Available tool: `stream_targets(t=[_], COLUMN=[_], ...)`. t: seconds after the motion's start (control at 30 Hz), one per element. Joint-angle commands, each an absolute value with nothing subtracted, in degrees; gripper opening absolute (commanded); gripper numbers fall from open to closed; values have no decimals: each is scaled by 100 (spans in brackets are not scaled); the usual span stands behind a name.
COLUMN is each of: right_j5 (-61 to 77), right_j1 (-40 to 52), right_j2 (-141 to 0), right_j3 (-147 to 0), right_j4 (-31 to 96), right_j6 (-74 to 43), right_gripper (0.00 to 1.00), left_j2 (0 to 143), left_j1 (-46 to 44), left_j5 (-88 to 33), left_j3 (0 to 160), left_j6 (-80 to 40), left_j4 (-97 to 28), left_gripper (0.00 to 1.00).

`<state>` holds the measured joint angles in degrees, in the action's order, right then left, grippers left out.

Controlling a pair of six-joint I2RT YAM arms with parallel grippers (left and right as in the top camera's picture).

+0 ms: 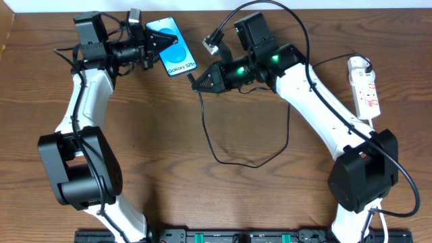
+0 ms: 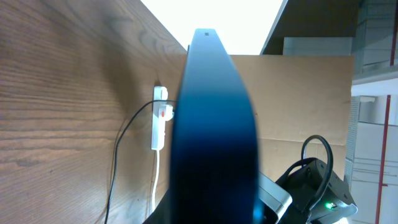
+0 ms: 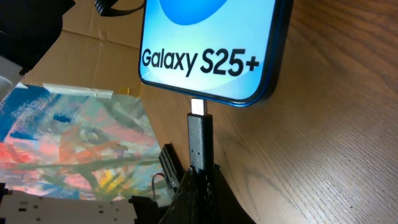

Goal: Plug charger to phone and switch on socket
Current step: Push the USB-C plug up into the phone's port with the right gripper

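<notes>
Charger tip (image 3: 200, 140) clamped in right claw (image 3: 200, 182), at phone (image 3: 211, 56) edge; phone clamped in left claw (image 1: 152, 43)

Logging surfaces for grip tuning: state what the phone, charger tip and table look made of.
Phone: smooth glossy face, probably glass; shiny blue frame, possibly metal. Charger tip: matte black shell, likely plastic, with a silvery metal connector. Table: wood or wood-look laminate, grain visible.

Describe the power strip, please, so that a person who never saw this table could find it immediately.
Start from the wooden table seen from above and go to its right edge, just beyond the right arm. There lies the socket, a narrow white strip. Its small red switches set it apart from the white arm and the thin black charger nearby.
</notes>
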<state>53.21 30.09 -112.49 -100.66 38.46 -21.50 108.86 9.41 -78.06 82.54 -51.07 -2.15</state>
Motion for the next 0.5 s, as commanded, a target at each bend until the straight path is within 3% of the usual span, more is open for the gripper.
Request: stream_targets(t=[0.0,0.47], right_j5=[5483,5481], right_j1=[3033,3074], right_j2=[-11203,-11203], right_j3=[-10086,-10086], right_j4=[3826,3830], right_j6=[-2187,-2185], right_gripper=[1,1], left_j2=[10790,10790], left_j1=[893,740], left_j5=[-7946,-7771], left_j3=[8412,8412], left_j6=[-5131,-5133], left_j4=[-161,-158], left_gripper=[7,8])
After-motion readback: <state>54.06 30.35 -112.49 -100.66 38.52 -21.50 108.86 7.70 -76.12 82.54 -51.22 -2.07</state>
